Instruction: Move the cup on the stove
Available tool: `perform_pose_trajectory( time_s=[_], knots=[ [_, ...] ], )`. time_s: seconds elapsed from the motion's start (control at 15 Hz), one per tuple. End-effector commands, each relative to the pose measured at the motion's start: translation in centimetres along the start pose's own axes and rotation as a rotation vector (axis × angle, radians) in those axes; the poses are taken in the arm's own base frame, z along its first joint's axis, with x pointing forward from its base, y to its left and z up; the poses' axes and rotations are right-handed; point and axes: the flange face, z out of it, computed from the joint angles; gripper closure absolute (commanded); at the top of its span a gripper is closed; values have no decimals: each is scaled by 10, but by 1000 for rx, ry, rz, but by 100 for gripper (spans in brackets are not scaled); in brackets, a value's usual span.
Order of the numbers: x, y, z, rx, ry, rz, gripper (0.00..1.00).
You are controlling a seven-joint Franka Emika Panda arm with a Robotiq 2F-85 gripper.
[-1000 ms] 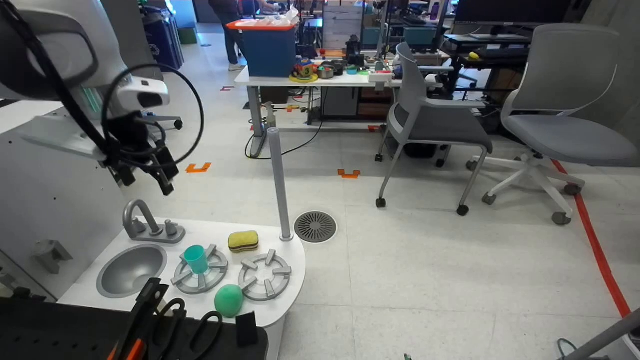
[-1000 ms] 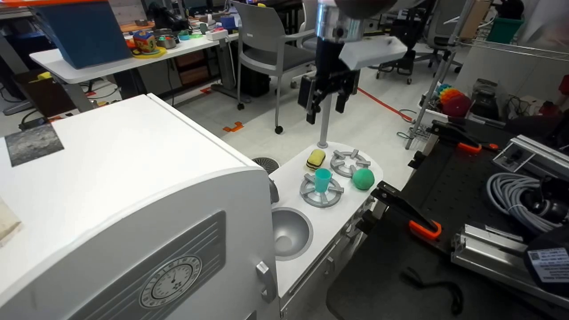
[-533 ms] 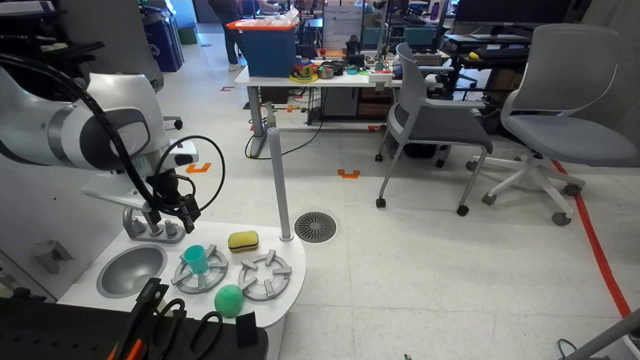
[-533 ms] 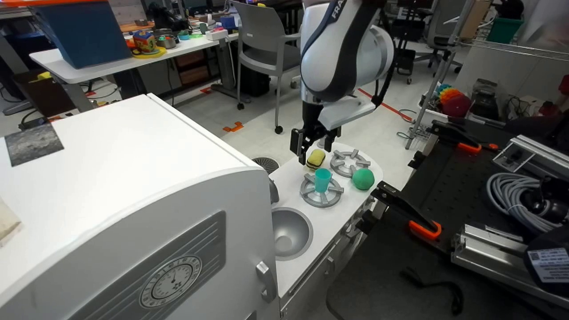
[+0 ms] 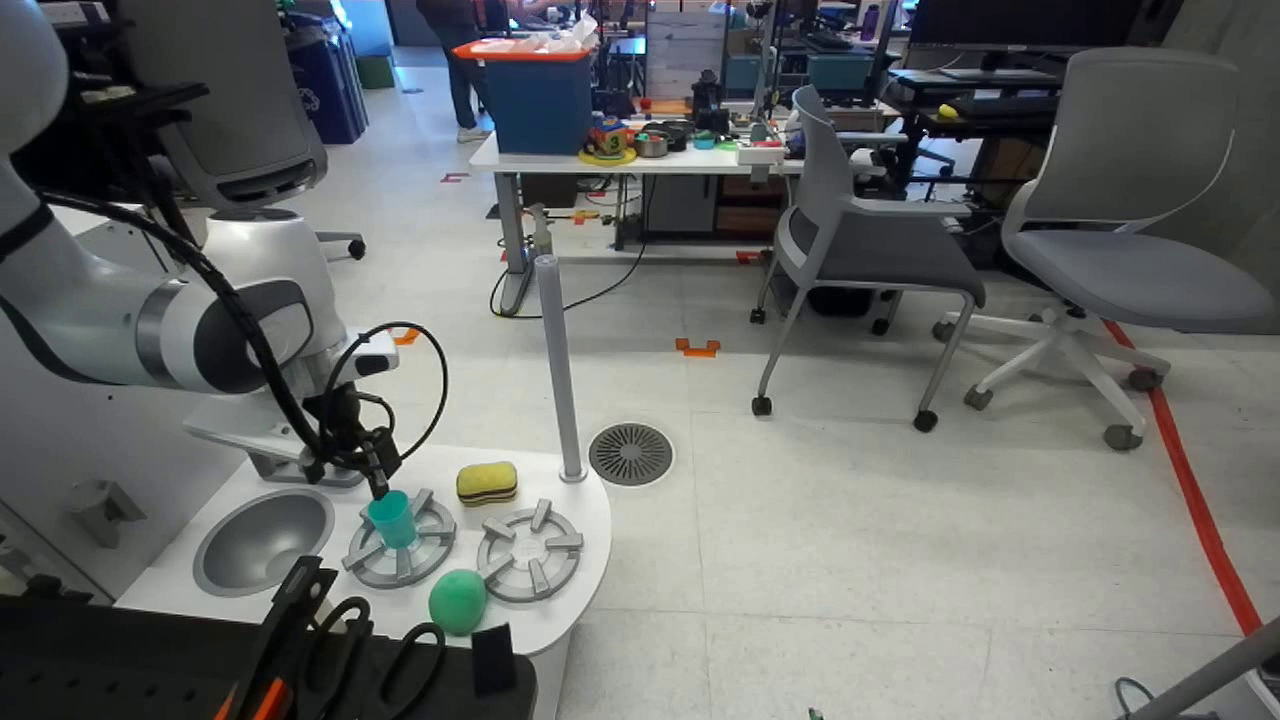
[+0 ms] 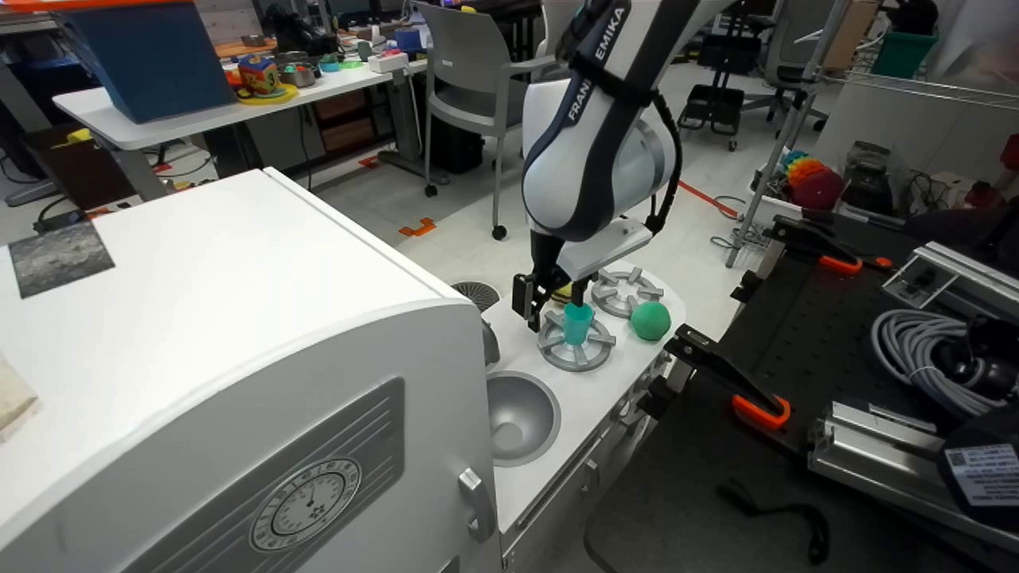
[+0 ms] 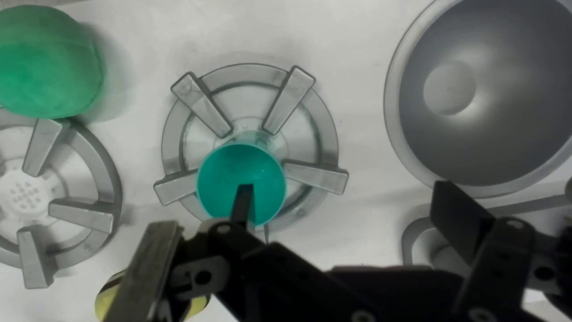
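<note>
The small teal cup (image 5: pixel 393 520) stands upright on the burner ring nearer the sink, on the white stove (image 5: pixel 455 552). The cup also shows in an exterior view (image 6: pixel 577 326) and in the wrist view (image 7: pixel 241 167). My gripper (image 7: pixel 343 190) is open and empty, pointing down. In the wrist view one fingertip overlaps the cup's opening; whether it is inside or just above the rim I cannot tell. The other fingertip is out toward the sink side. In both exterior views the gripper (image 5: pixel 347 482) (image 6: pixel 555 313) is at the cup's rim height or slightly above.
A green ball (image 6: pixel 650 320) sits beside the second burner ring (image 6: pixel 627 293). A yellow sponge (image 5: pixel 487 482) lies behind the burners. The round sink (image 5: pixel 262 543) and faucet lie beside the cup's burner. A grey pole (image 5: pixel 558 365) rises at the counter's back edge.
The arm has come down from well above the counter to the cup, with a smaller move in the last half second. The gripper stays open. The cup has not moved.
</note>
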Motion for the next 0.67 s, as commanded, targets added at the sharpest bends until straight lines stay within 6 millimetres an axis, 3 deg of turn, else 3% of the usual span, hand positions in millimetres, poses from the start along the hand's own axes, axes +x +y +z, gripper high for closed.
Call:
perform_pose_trajectory(
  time_s=[0.0, 0.27, 0.33, 0.4, 0.6],
  knots=[
    [7, -2, 16, -8, -17, -8, 0],
    [10, -3, 27, -11, -17, -7, 0],
    [12, -4, 28, -9, -12, -3, 25],
    [13, -4, 29, -8, -10, 1, 26],
    [18, -3, 32, -12, 1, 16, 49]
  ],
)
